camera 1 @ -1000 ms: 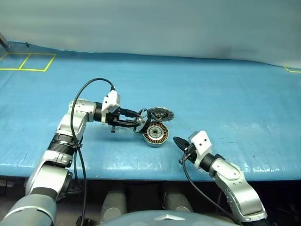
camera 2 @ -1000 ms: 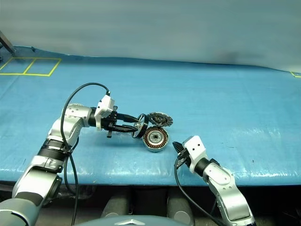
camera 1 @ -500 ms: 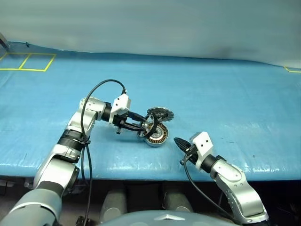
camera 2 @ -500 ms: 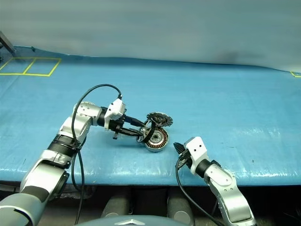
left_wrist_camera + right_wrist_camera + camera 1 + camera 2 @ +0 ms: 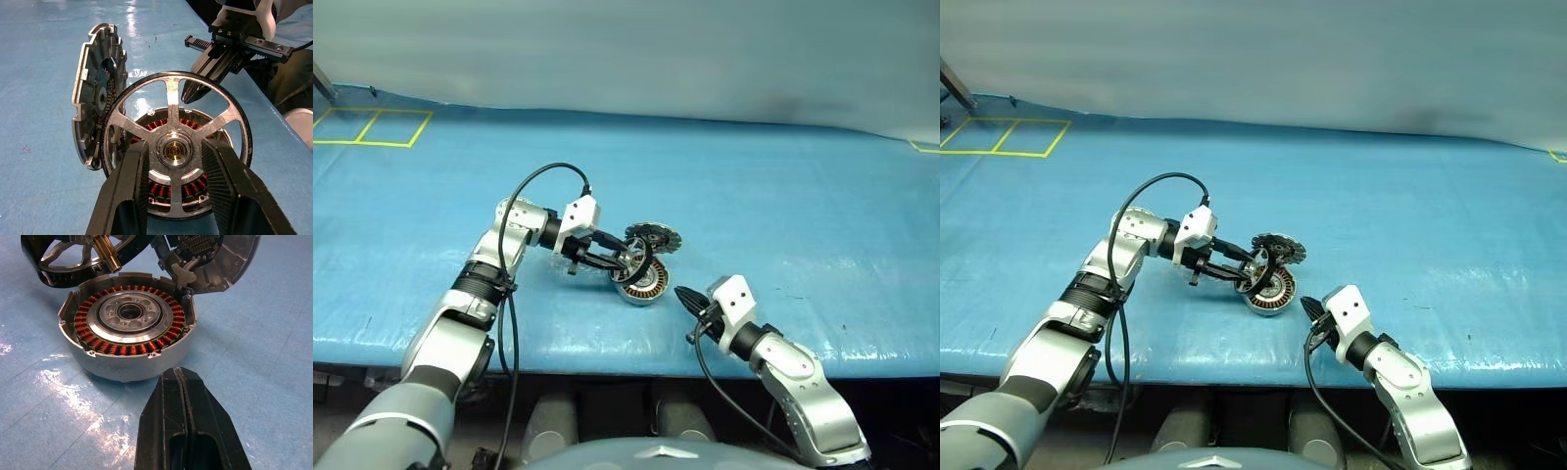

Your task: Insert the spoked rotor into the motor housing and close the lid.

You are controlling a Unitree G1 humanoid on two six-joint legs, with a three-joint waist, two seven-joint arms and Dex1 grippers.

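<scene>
Two left jaws clamp the spoked rotor (image 5: 173,147) above the motor housing (image 5: 128,330).

Copper-brown windings (image 5: 128,348), silvery spoked rotor (image 5: 175,147)

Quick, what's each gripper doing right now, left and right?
Left gripper: shut on the spoked rotor, holding it tilted just over the open motor housing.
Right gripper: shut, empty, near the housing.

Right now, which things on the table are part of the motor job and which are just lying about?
Part of the job:
- spoked rotor, held in the left gripper
- motor housing, open
- lid, standing up at the housing's edge

Just there:
- blue table cover
- yellow tape squares
- right gripper, shut, empty
</scene>
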